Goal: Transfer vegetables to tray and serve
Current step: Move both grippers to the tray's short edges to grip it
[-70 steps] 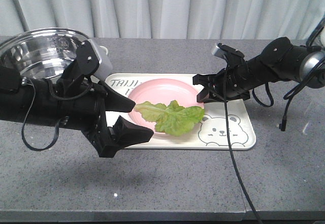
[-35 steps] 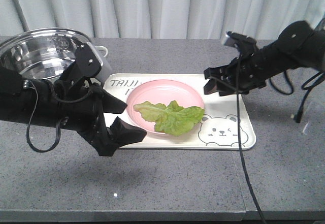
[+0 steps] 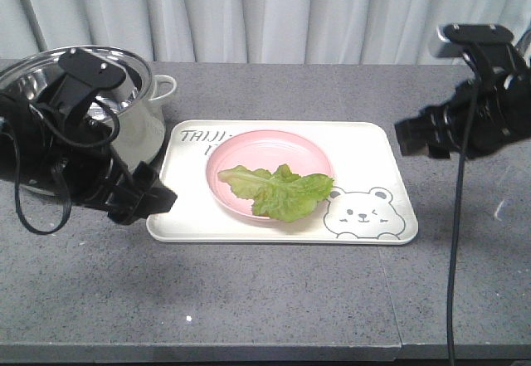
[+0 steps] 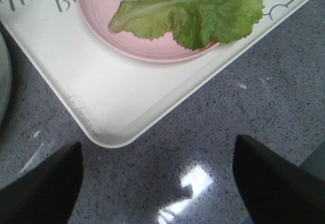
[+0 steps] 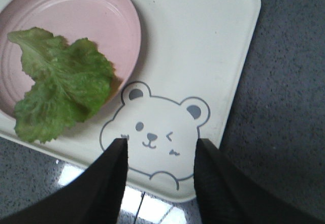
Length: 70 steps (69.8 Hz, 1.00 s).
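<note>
The vegetables, one ruffled green lettuce leaf (image 3: 278, 190), lie on a round pink plate (image 3: 249, 152) that sits on the cream tray (image 3: 373, 146) with the bear drawing. My left gripper (image 3: 145, 202) hovers open just off the tray's near-left corner and holds nothing. In the left wrist view the left gripper (image 4: 157, 183) is over bare counter, with the tray corner (image 4: 111, 127) and leaf (image 4: 198, 10) ahead. My right gripper (image 3: 412, 138) hangs open beside the tray's right edge. In the right wrist view the right gripper (image 5: 161, 145) frames the bear drawing, the leaf (image 5: 61, 87) to its left.
A stainless steel pot (image 3: 33, 92) stands at the back left, close behind my left arm, its handle (image 3: 163, 86) near the tray's far-left corner. A grey curtain closes off the back. The counter's front edge (image 3: 249, 348) runs along the bottom.
Both arms have drawn away from the plate: the left gripper moved back left off the tray, the right one moved right and up past the tray's edge. The leaf has not moved.
</note>
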Tool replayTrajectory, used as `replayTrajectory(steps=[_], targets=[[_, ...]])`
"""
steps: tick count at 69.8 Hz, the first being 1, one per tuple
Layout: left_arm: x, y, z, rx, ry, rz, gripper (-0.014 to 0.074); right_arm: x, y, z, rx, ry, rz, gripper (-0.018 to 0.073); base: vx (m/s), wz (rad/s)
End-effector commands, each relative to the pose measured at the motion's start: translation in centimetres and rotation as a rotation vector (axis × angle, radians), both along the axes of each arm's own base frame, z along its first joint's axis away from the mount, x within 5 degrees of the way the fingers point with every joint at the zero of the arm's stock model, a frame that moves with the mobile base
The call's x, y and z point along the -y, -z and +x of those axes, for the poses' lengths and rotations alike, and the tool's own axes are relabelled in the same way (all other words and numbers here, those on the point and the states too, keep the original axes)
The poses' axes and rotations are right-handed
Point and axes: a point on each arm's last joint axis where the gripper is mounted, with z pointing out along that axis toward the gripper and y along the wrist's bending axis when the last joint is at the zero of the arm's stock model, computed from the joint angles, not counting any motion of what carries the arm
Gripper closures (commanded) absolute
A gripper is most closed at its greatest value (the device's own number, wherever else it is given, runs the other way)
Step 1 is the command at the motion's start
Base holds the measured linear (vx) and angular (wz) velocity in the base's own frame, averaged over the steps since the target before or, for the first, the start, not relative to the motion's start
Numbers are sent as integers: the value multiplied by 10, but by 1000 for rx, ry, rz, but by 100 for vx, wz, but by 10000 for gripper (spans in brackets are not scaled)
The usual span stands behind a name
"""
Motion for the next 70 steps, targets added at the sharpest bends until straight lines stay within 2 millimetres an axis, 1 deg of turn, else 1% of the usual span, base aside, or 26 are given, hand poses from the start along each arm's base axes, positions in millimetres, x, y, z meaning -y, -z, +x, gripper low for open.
replayTrajectory(steps=[1, 4, 11, 18, 31, 43, 56, 70], targets=[[-9, -15, 0, 45, -64, -54, 9, 12, -12, -12, 95, 43, -6, 260, 0, 0], [-15, -15, 3, 41, -89, -55, 9, 19, -5, -15, 70, 66, -9, 260, 0, 0], [-28, -7, 12, -14, -144, -70, 9, 35, 8, -19, -4, 99, -17, 260, 0, 0], [-30, 6, 23, -79, -138, -109, 10, 43, 12, -22, -57, 84, -26, 260, 0, 0], [-30, 32, 45, -153, -185, -126, 10, 42, 15, -23, -82, 74, -26, 260, 0, 0], [-28, 51, 59, -178, -213, -120, 10, 42, 31, -13, -139, 74, -20, 260, 0, 0], [-26, 67, 69, -204, -233, -127, 10, 43, 51, 2, -178, 89, -7, 260, 0, 0], [-24, 79, 81, -206, -268, -156, 10, 41, 59, 11, -160, 82, 20, 260, 0, 0]])
